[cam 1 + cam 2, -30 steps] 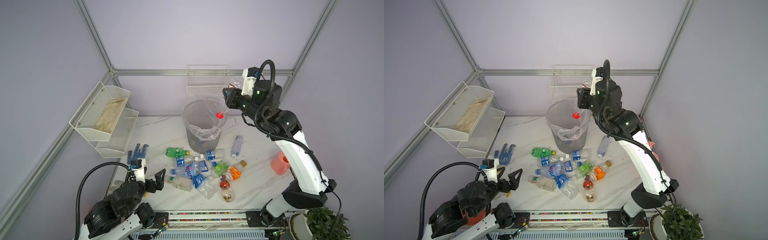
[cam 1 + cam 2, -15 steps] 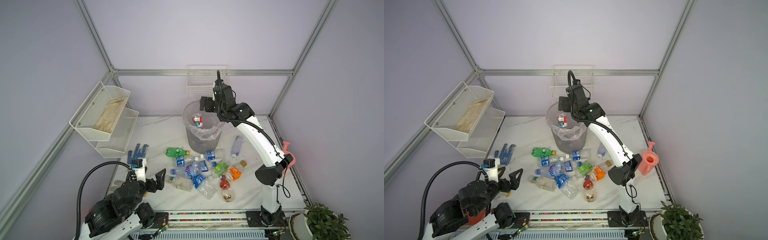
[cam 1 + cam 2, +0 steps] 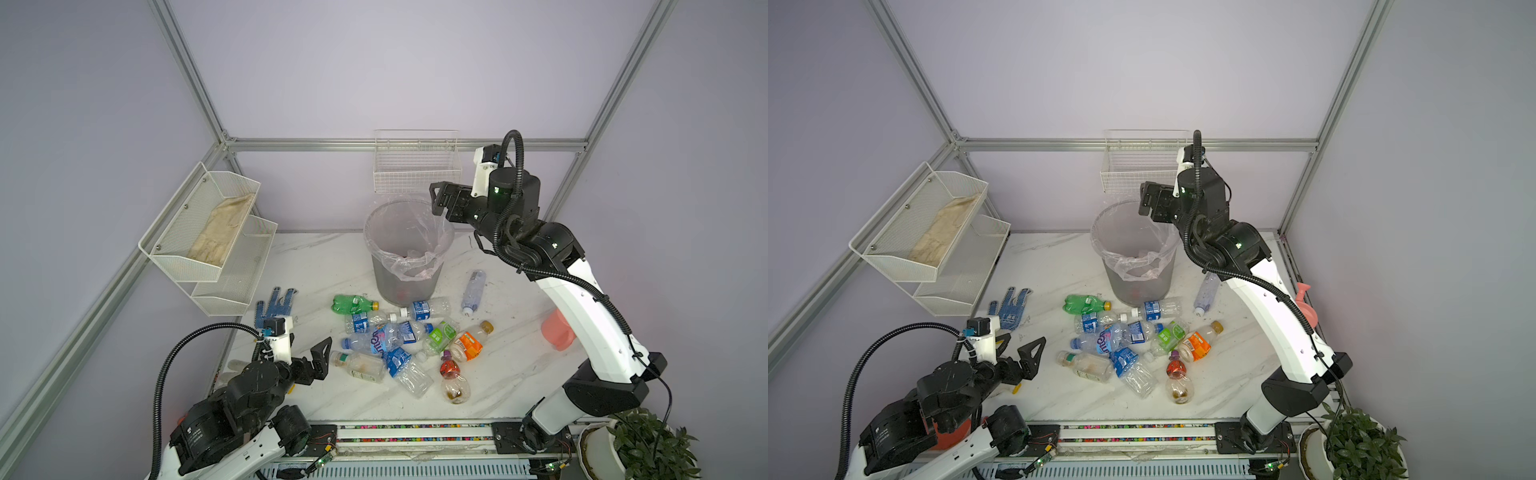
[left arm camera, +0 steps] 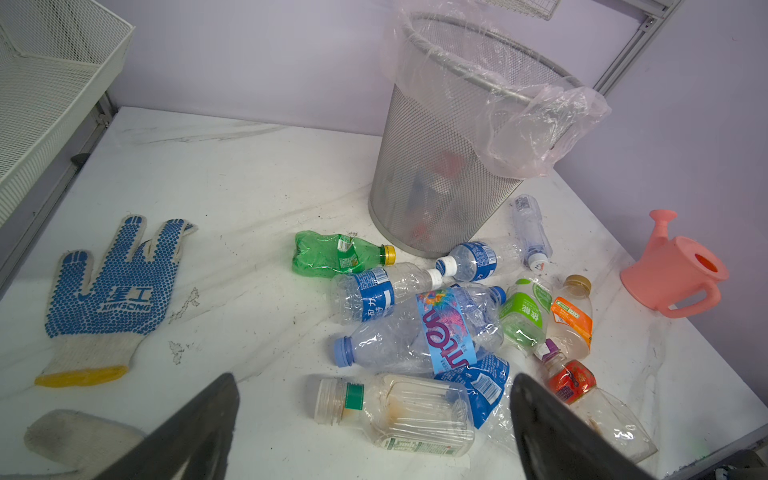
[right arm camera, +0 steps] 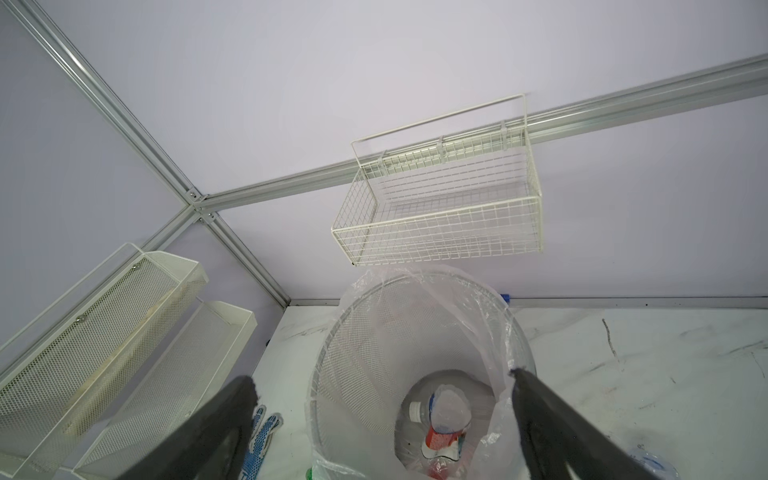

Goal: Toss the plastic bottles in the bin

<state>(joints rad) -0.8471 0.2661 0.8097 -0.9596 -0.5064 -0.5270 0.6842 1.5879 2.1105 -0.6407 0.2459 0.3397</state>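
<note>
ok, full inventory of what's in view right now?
table: one, white marble, centre
bin: one, grey mesh with clear liner, back centre of table
plastic bottles: about eleven, clear plus one green, lying loose in front of the bin
bottles in bin: at least two, clear, at its bottom
dotted glove: one, white and blue, table left
pale glove: one, off-white, front left
watering can: one, pink, table's right edge
mesh shelves: two tiers, white, left wall
cloth: one, beige, upper tier
wire basket: one, white, back wall above bin
plant: one, green, front right, off the table
left tool: open, empty, front left
right tool: open, empty, above the bin's rim
</note>
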